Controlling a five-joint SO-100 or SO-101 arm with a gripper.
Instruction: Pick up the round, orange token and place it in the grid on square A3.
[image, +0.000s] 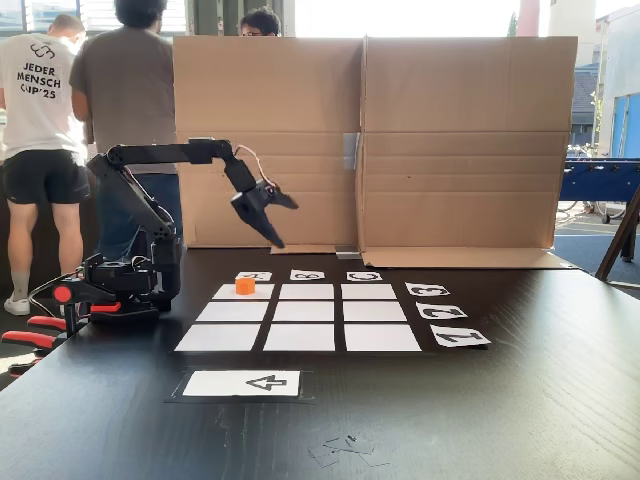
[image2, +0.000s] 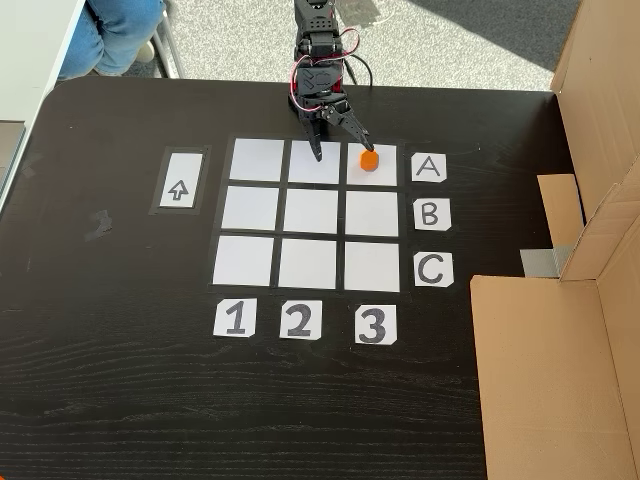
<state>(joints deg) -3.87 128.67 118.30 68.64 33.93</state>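
The round, orange token (image: 245, 285) (image2: 368, 159) rests on square A3 (image: 262, 293) (image2: 385, 176), the corner cell of the grid (image: 305, 312) (image2: 310, 212) in line with labels "A" and "3". My black gripper (image: 287, 224) (image2: 340, 148) hangs open above the table, well clear of the token, with nothing between its fingers. In the fixed view from above, one fingertip (image2: 364, 145) lies just beside the token and the other sits over the neighbouring cell of row A. The arm's base stands at the table edge beyond row A.
A white card with a black arrow (image: 243, 383) (image2: 178, 180) lies beside the grid. A cardboard wall (image: 460, 140) (image2: 560, 370) stands along one table side. Red clamps (image: 30, 335) hold the base. People stand behind the table.
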